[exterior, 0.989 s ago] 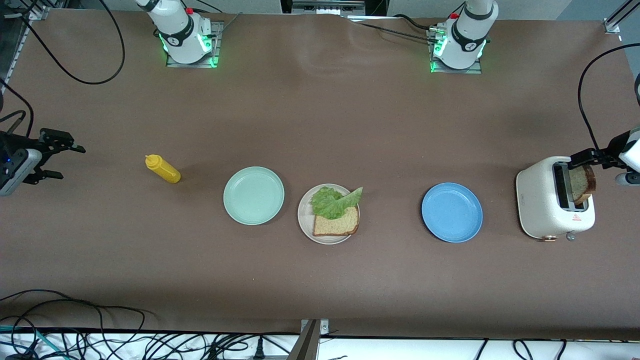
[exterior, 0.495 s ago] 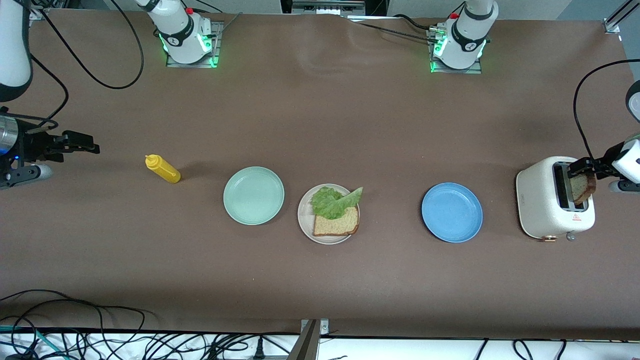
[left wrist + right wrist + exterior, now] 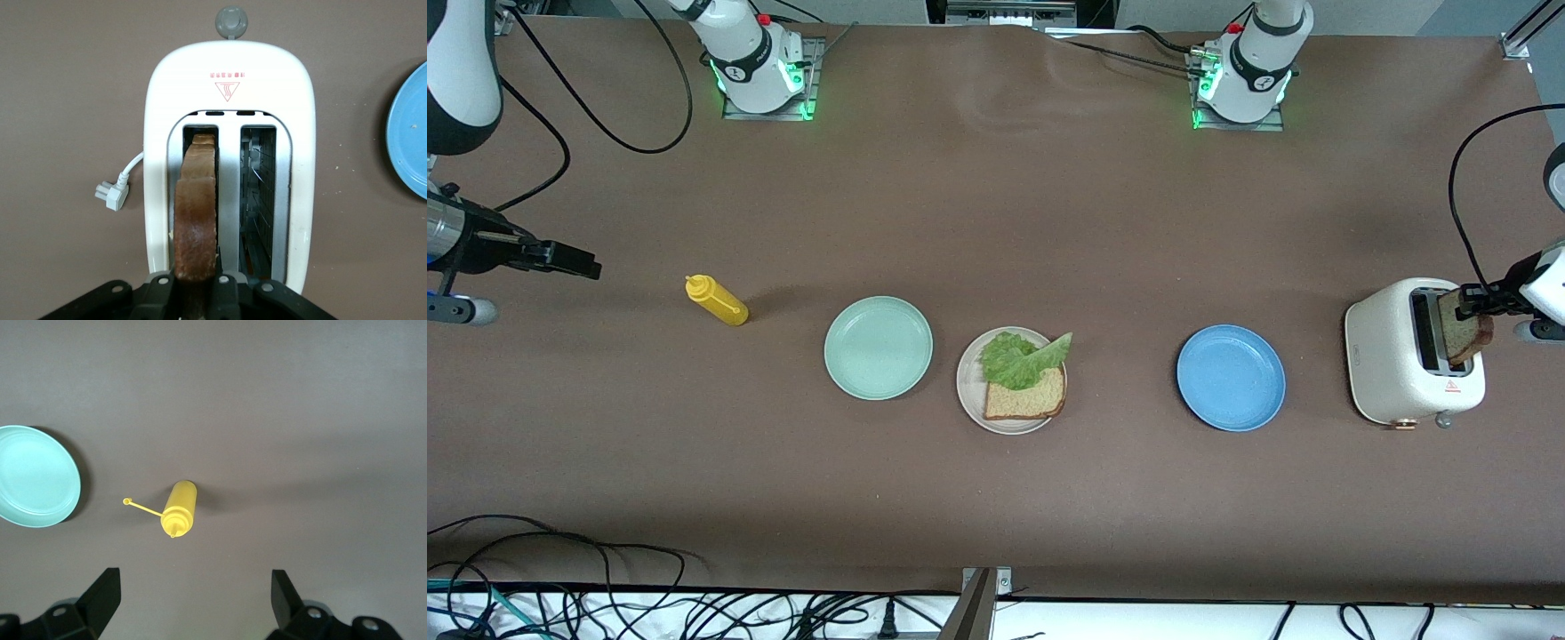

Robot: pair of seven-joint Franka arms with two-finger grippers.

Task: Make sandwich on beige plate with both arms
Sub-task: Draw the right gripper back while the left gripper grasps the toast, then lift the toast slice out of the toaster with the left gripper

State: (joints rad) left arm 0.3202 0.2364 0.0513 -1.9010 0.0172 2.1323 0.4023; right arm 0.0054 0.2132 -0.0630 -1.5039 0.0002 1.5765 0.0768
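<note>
Landmark: beige plate (image 3: 971, 391), set mid-table. A bread slice (image 3: 1024, 397) lies on it, at the part nearer the front camera, and a lettuce leaf (image 3: 1021, 357) rests partly on that slice, its tip poking past the plate rim.

A mint plate (image 3: 878, 348) is seen just beside the beige plate, toward the right arm's end. A mustard bottle (image 3: 717, 300) lies on its side farther toward that end, its cap hanging open on a strap (image 3: 141, 507) in the right wrist view. A blue plate (image 3: 1231, 378) sits near the beige plate on the left arm's end, apart from it. A white toaster (image 3: 1392, 364) stands well apart from the beige plate, at the left arm's end, past the blue plate.

The left gripper (image 3: 1476, 302) is held over the toaster, fingers clamped on the top edge of a second slice (image 3: 196, 220), which stands upright in one slot; the other slot is seen bare. A loose white plug (image 3: 112, 195) lies beside the toaster.

The right gripper (image 3: 193, 593) is held in the air over bare table, well apart from the beige plate, past the bottle; its fingers (image 3: 101, 597) are spread wide, nothing gripped.
</note>
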